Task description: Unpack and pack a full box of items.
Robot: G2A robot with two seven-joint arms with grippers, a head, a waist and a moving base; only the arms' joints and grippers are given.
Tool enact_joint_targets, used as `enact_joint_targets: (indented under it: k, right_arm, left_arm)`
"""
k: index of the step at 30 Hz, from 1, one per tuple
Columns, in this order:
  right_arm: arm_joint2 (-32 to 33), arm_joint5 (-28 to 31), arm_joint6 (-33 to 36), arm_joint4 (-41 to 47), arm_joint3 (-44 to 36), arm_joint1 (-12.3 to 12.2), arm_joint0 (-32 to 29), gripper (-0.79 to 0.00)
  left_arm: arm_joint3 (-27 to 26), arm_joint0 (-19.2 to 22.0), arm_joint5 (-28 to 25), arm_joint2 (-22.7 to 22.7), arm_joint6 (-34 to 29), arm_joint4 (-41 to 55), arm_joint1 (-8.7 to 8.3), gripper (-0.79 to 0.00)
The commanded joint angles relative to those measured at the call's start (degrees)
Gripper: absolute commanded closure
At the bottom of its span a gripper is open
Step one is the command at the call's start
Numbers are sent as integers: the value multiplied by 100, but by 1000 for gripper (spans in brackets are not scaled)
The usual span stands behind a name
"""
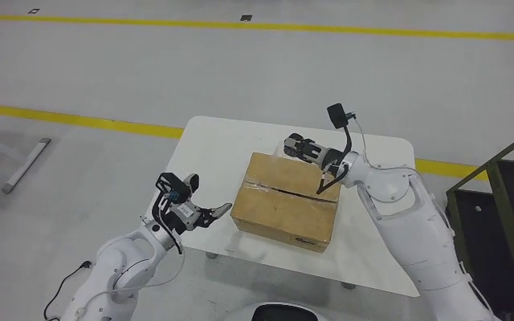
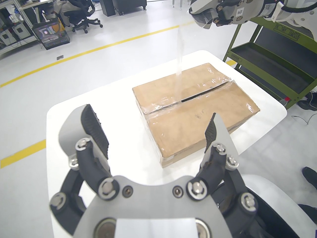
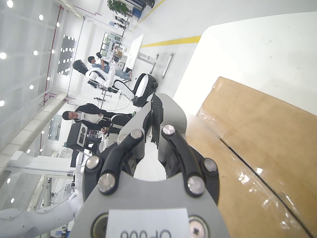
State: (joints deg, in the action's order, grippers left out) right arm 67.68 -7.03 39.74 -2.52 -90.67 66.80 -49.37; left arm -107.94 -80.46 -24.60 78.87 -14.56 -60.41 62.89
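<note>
Left gripper: hangs low over the near-left part of the table, its (image 2: 150,111) two ribbed black pads spread wide with nothing between them, pointing toward the box's short end and just clear of it.
Box: a brown cardboard box (image 2: 178,125) lies flat on the middle of the table, long side running across, top flaps down and covered in glossy clear tape.
Seam: a dark slit (image 2: 198,94) shows where the two top flaps meet, gaping a little toward the right arm's side.
Tape strip: a thin see-through tape strip (image 2: 178,58) rises almost straight up from the seam near the middle of the lid to the right gripper's tips, pulled taut, its lower end attached to the box.
Right gripper: held up in the air above the far long edge of the box, its (image 2: 201,20) fingers pinched together on the upper end of the tape strip; in its own wrist view the two pads stand pressed close.
Table: white with rounded corners (image 1: 225,152); the box sits well inside its edges.
Surroundings: a green metal shelf cart (image 2: 272,60) stands on the floor just beyond the table on the right arm's side, and a yellow floor line (image 1: 80,120) runs past the far side.
</note>
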Motion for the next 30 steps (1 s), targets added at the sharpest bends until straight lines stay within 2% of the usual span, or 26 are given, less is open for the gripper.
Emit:
enact_joint_targets:
  k: [1, 6, 13, 26, 30]
  right_arm:
    - [7, -31, 3, -52, -47, -4, 7, 0]
    - [24, -119, 6, -131, -113, -10, 7, 0]
    - [20, -198, -23, -190, -184, -11, -21, 0]
    - [10, -208, -56, -204, -218, -7, -122, 0]
    - [-11, -205, -25, -238, -244, -5, -105, 0]
  left_arm:
    - [84, 164, 7, -274, 10, -49, 33, -785]
    - [451, 703, 63, -957, -56, -69, 145, -785]
    - [1134, 1381, 298, -1559, -172, -94, 296, -785]
    - [1166, 1395, 312, -1580, -171, -92, 303, -785]
    - [1280, 1502, 244, -1807, -128, -98, 355, -785]
